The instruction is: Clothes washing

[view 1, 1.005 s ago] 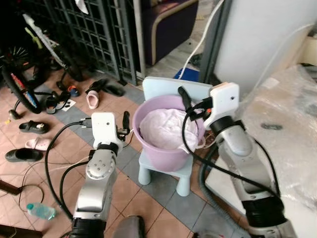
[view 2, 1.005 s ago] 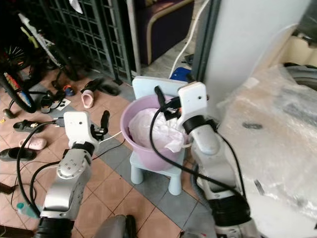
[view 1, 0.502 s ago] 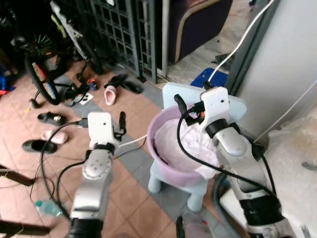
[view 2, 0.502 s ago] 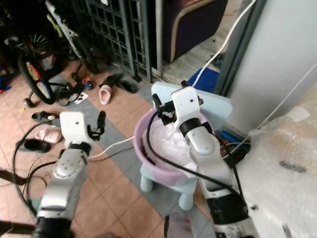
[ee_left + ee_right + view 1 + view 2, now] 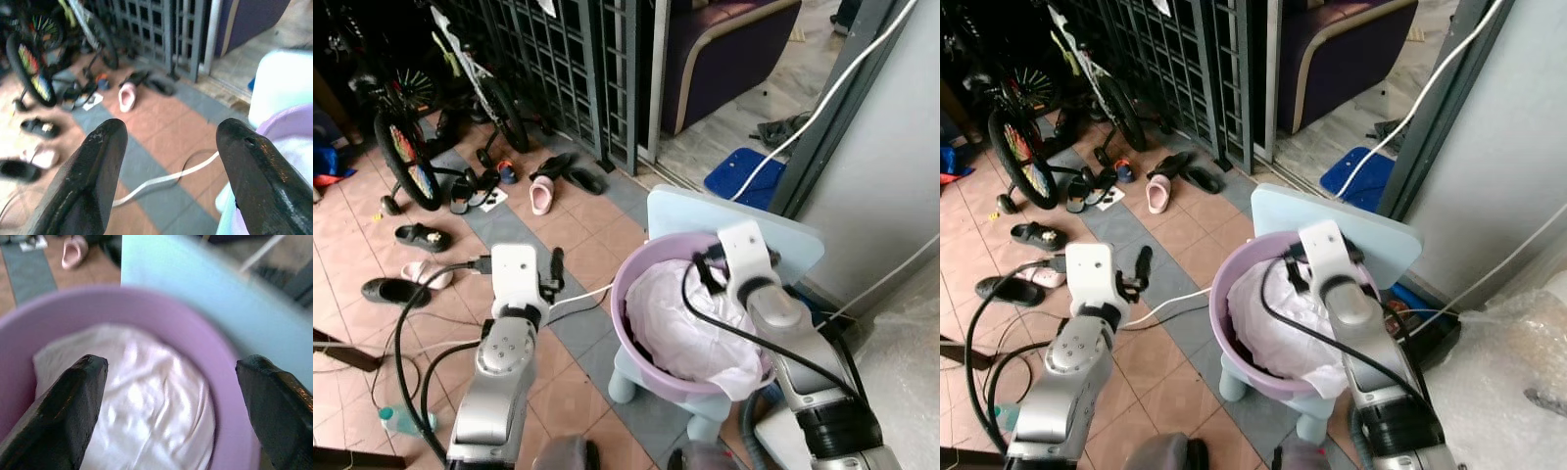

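The right tool [image 5: 171, 396] has dropped, spread wide, over crumpled white laundry [image 5: 680, 323], seemingly damp, filling the purple basin [image 5: 628, 323].

No legible text, label, brand, number or sign was found in any view. A small white card [image 5: 493, 199] was noted on the floor among the shoes, but any marks on it were too small to be read. A white tag [image 5: 546, 6] hung on the metal grille was likewise left unread.

left gripper [image 5: 168, 161]: raised forward, fingers spread | right gripper [image 5: 171, 396]: reaching forward and down, fingers spread wide
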